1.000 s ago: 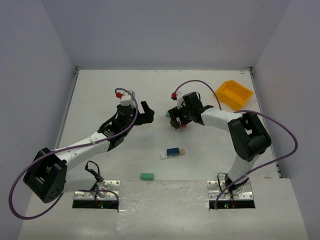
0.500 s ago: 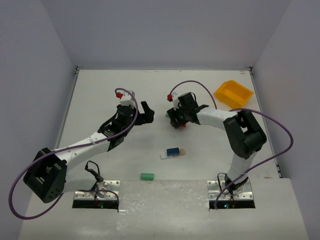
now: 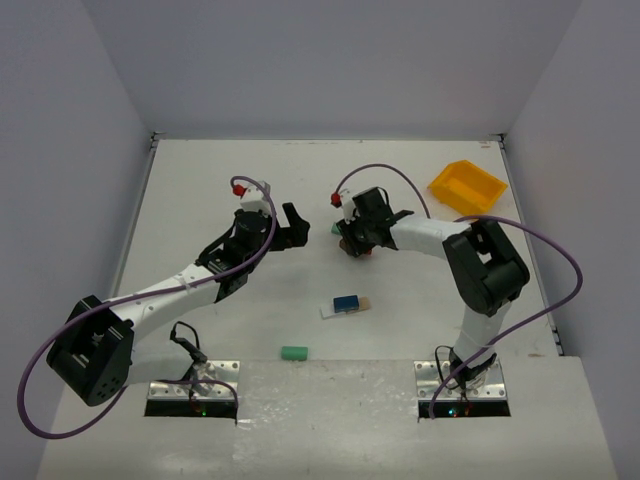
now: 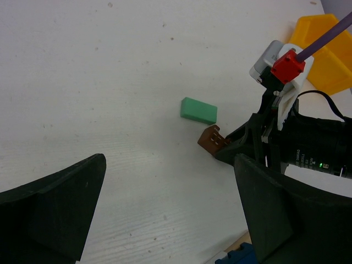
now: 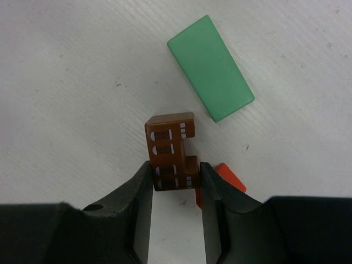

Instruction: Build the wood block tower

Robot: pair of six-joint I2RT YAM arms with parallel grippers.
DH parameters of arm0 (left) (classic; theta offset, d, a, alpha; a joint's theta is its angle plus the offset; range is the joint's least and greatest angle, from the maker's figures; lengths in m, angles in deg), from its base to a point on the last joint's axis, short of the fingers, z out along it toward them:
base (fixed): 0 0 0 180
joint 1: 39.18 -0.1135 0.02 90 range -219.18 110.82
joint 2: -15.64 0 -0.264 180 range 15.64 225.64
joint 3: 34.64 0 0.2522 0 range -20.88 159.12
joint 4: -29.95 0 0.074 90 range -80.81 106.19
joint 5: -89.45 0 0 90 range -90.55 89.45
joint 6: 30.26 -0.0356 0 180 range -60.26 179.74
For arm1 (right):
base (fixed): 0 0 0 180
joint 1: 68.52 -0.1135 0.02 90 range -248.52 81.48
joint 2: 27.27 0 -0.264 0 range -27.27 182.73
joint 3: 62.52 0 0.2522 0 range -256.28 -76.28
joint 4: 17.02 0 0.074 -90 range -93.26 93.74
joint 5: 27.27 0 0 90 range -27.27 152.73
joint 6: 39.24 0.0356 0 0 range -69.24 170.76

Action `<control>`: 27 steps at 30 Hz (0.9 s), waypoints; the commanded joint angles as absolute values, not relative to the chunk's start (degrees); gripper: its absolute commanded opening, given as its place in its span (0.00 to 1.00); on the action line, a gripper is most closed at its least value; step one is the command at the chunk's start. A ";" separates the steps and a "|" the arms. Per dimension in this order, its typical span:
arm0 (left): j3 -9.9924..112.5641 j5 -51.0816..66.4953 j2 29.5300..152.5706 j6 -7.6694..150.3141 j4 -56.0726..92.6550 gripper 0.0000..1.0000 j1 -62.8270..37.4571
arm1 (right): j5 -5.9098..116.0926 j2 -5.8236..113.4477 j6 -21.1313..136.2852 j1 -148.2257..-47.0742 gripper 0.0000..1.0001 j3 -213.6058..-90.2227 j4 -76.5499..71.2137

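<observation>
Right wrist view, right fingers [image 5: 133,198] clamped on brown block [image 5: 169,148], left arm [image 3: 180,285] outstretched, left fingers [image 4: 49,209] apart.

A white table [image 3: 200,180] with a faintly grained, lightly scuffed top fills the scene. Plain pale grey walls [image 3: 320,60] rise behind the table and along both its sides, under soft, even light.
</observation>
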State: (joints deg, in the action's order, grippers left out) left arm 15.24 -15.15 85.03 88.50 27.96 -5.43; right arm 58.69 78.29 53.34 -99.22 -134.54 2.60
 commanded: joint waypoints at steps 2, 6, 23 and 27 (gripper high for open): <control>15.68 -10.58 85.34 88.57 30.72 1.00 -5.52 | 58.22 73.75 49.28 -100.25 0.16 -134.21 -1.14; 15.38 -4.87 85.66 88.82 32.45 1.00 -5.64 | 52.66 65.82 44.74 -100.87 0.15 -127.15 -10.67; 12.87 18.33 90.26 95.60 46.94 0.97 -5.61 | 34.61 42.08 41.63 -101.09 0.18 -107.39 -30.25; 12.39 19.44 90.83 96.21 47.91 0.94 -5.70 | 35.60 42.33 42.49 -101.22 0.18 -107.61 -30.25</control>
State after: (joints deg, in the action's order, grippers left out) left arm 13.03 15.69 90.30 94.87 42.35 -5.43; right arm 36.12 43.51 42.54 -100.93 -107.04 -26.06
